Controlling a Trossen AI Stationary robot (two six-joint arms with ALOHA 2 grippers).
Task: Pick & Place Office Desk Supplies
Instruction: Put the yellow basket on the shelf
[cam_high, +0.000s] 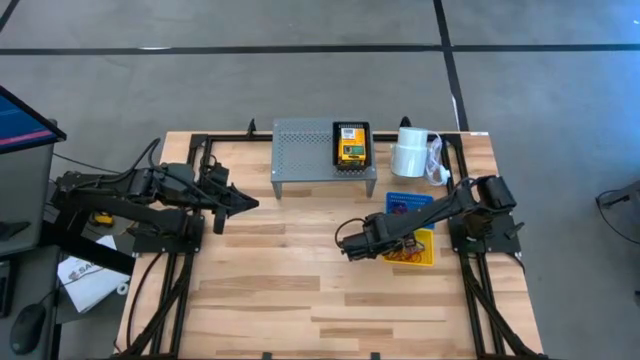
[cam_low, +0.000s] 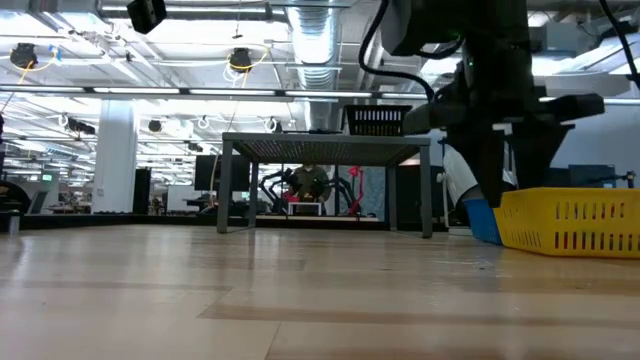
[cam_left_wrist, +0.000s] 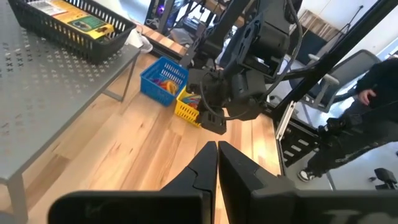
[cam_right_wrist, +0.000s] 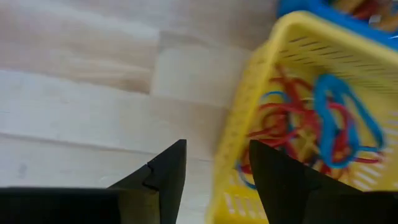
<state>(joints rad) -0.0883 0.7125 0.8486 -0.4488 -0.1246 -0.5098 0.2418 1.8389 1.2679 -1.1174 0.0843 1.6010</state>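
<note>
From above, the right gripper (cam_high: 347, 241) hung over bare wood at about four o'clock from the table's centre, just at the nine o'clock side of the yellow basket (cam_high: 424, 251). The blue basket (cam_high: 407, 202) sat touching the yellow one at its twelve o'clock side. The black basket (cam_high: 351, 146), holding yellow-green crayon boxes (cam_high: 351, 150), stood on the grey perforated shelf (cam_high: 303, 150) at twelve o'clock on the table, with the white corded appliance (cam_high: 409, 152) just at the shelf's three o'clock side. The left gripper (cam_high: 243, 203) waited well apart at nine o'clock, its fingers pressed together.

At table height, the yellow basket (cam_low: 572, 222) stood at three o'clock with the blue basket (cam_low: 481, 220) edging out behind it. The right arm came down in front of them. The black basket (cam_low: 378, 120) sat on top of the shelf (cam_low: 325, 145).

From the left wrist, the left gripper (cam_left_wrist: 217, 163) showed its two fingers closed against each other, holding nothing. Beyond it the right gripper (cam_left_wrist: 214, 123) hovered beside the yellow basket (cam_left_wrist: 186, 109), and the blue basket (cam_left_wrist: 160, 82) held coloured loops.

From the right wrist, the right gripper (cam_right_wrist: 216, 179) stood with its fingers parted and empty, straddling the near wall of the yellow basket (cam_right_wrist: 249, 99). Red and blue loops (cam_right_wrist: 311, 134) lay tangled inside.
</note>
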